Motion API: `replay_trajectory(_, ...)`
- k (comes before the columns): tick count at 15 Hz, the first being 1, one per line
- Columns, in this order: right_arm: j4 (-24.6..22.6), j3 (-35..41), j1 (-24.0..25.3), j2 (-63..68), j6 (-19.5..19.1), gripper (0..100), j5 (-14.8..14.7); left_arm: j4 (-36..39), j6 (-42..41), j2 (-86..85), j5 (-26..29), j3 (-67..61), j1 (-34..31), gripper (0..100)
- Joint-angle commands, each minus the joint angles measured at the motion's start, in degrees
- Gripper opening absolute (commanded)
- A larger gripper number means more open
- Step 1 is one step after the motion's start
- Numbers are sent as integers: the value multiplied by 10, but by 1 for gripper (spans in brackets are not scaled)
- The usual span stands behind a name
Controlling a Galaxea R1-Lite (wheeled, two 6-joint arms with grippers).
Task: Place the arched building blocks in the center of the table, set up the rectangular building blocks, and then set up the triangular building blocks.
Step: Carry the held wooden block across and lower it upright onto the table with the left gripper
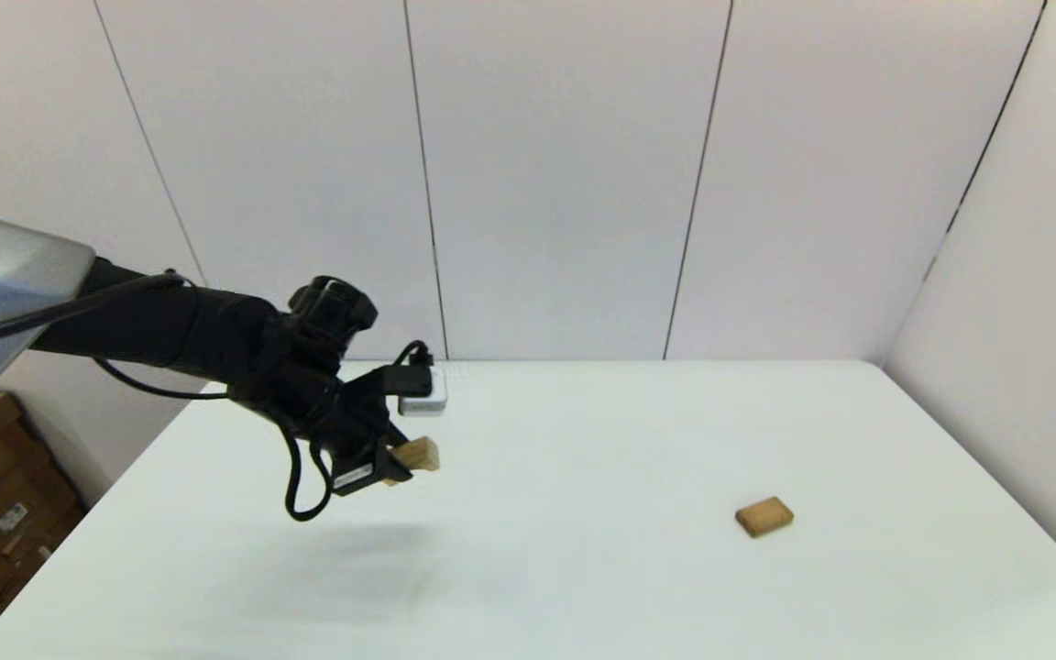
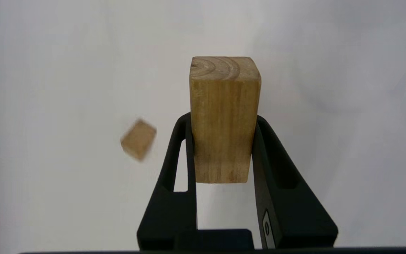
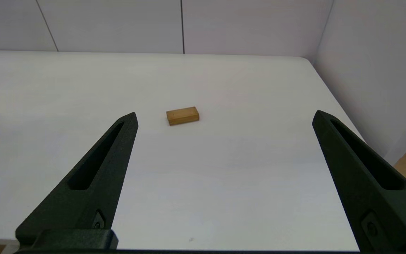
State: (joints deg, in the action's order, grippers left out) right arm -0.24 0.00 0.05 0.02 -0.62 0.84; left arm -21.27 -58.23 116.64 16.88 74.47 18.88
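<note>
My left gripper (image 2: 224, 148) fingers are clamped on the arched block (image 2: 224, 120), airborne over the table (image 1: 583, 587)'s left half, short of centre, so step one isn't finished. Rectangular slab (image 1: 764, 516) lies flat toward the right edge, unstacked; triangular block (image 2: 138, 139) is only a blur. Right gripper (image 3: 224, 116) hangs spread wide and empty near the front edge; path to centre looks unobstructed.

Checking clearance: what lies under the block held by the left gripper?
Only bare white table and a faint shadow lie under the arched block clamped in the left gripper. Its notch cannot be seen.
</note>
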Motion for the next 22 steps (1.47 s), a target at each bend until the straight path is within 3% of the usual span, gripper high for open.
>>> replay_trajectory(1, 0, 0, 0, -1, 0, 100, 0, -1, -14, 28, 0, 30, 86, 0)
replay_trajectory(9, 0, 0, 0, -1, 0, 100, 0, -27, -14, 123, -32, 106, 199, 0)
replay_trajectory(13, 0, 0, 0, -1, 0, 100, 0, -97, -13, 149, -36, 154, 208, 0)
replay_trajectory(18, 0, 0, 0, -1, 0, 100, 0, -125, 8, 189, -91, 195, 230, 0)
replay_trajectory(22, 0, 0, 0, -1, 0, 100, 0, -156, 49, 212, -93, 225, 233, 0)
